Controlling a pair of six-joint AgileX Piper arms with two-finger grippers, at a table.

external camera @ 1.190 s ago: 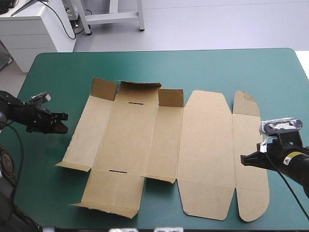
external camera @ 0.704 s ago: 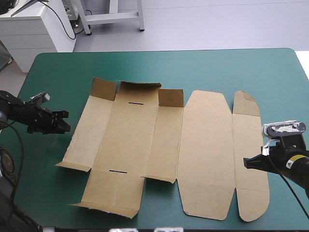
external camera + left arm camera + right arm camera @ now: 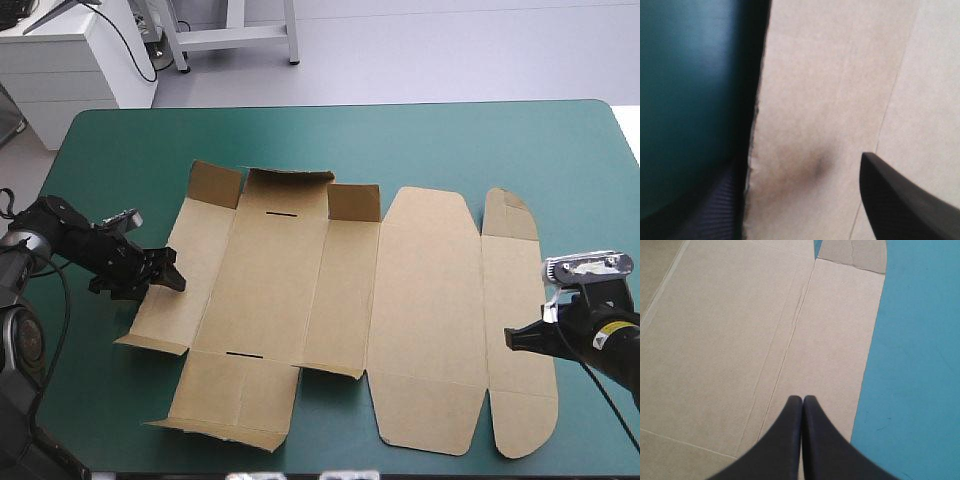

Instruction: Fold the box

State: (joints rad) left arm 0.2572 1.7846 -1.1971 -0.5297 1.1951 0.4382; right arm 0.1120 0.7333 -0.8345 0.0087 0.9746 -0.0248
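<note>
The brown box [image 3: 330, 300] lies as a flat cut sheet across the middle of the table, with three short flaps [image 3: 290, 190] raised along its far edge. My left gripper [image 3: 170, 278] is at the sheet's left edge and open. In the left wrist view [image 3: 800, 165] its black fingers [image 3: 900, 195] stand apart with the board's edge [image 3: 757, 125] between them, one finger over the board and the other low beside the edge. My right gripper [image 3: 512, 338] hovers over the narrow right panel, shut into a point [image 3: 802, 401] above the board [image 3: 740, 330].
Teal-green cover [image 3: 450, 140] shows in a wide band beyond the box's far edge and in a strip [image 3: 920, 365] beside the right panel. The near-left flap [image 3: 235, 405] lies close to the table's front edge.
My left gripper has moved right, from out over the cover to the box's left edge, and its fingers have opened. The right gripper has hardly moved and stays shut.
</note>
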